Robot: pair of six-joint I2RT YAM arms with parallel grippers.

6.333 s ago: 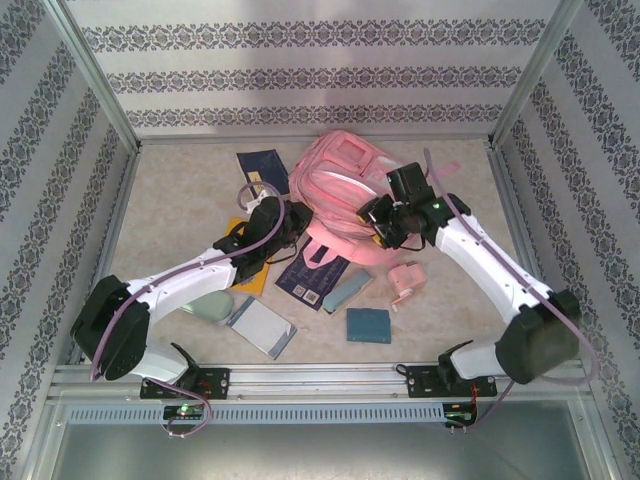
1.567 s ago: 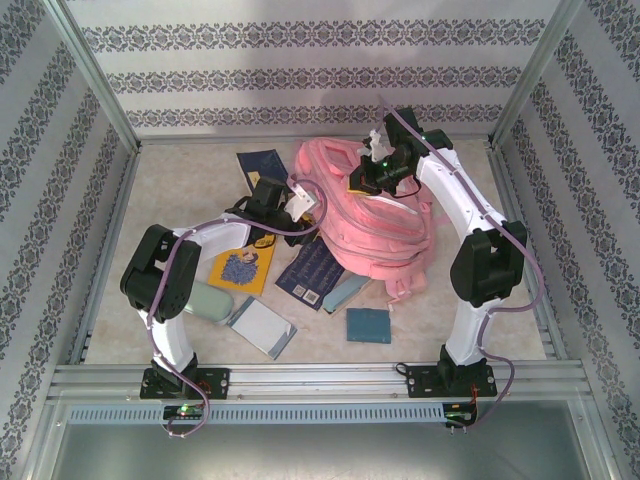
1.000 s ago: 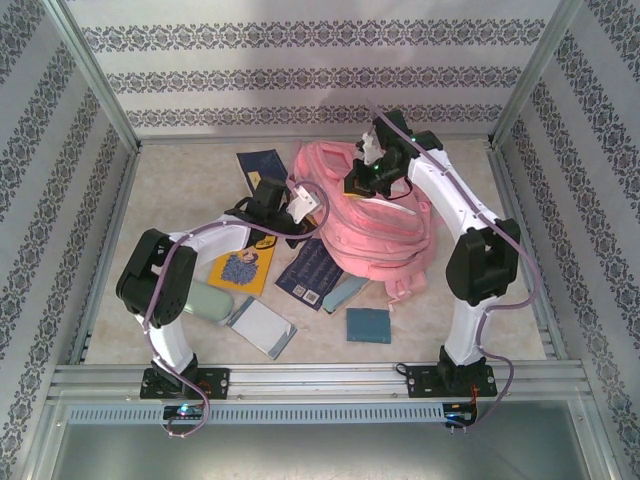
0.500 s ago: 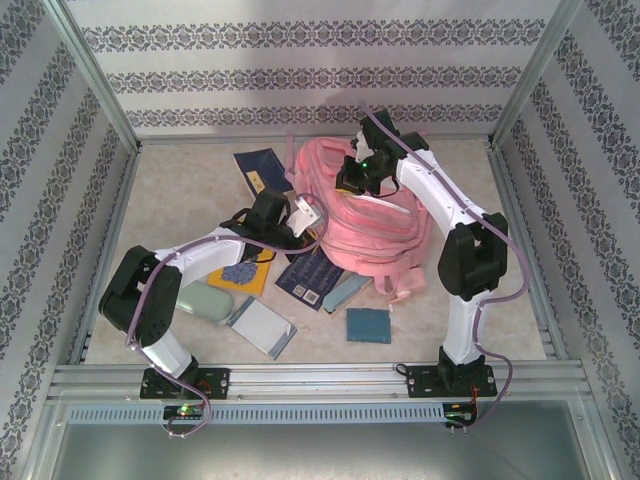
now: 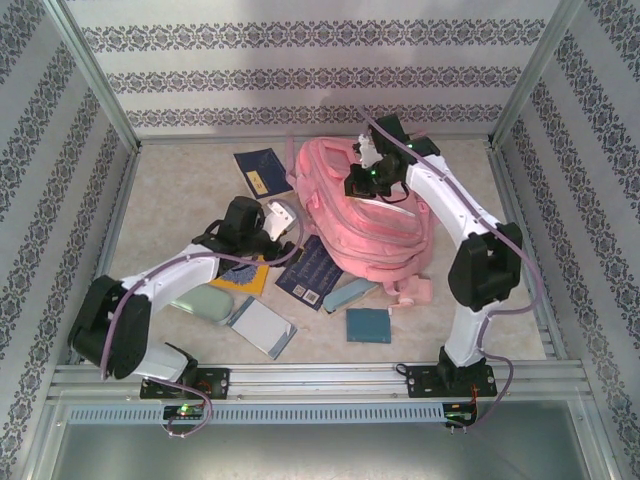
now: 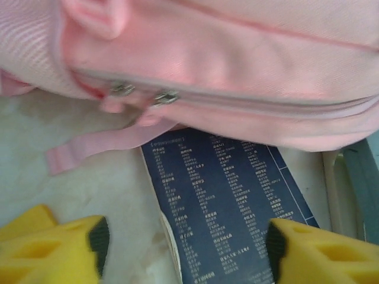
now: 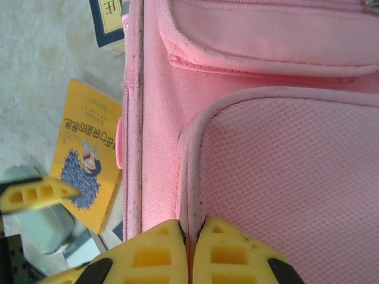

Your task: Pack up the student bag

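Observation:
The student bag [image 5: 370,220] is a large pink backpack lying in the middle of the table. My right gripper [image 5: 362,178] is over its far top, shut on the piped edge of a mesh pocket [image 7: 284,177]; its fingertips [image 7: 154,248] pinch the pink piping. Just off the bag's left side my left gripper [image 5: 280,224] stands open with nothing between its yellow fingers [image 6: 59,248]. Below the left gripper lies a dark blue book [image 6: 231,201], partly under the bag [image 6: 237,71]. Two zip pulls [image 6: 142,96] show on the bag's side.
A yellow book [image 5: 240,272] and a mint case [image 5: 205,303] lie near left. A grey notebook [image 5: 262,328], a small teal book [image 5: 367,325] and a small pink item [image 5: 415,290] lie in front of the bag. Another dark blue book [image 5: 262,170] is at the back left.
My left gripper has opened and drawn back left, away from the bag's side. The right gripper has closed on the bag and has shifted slightly.

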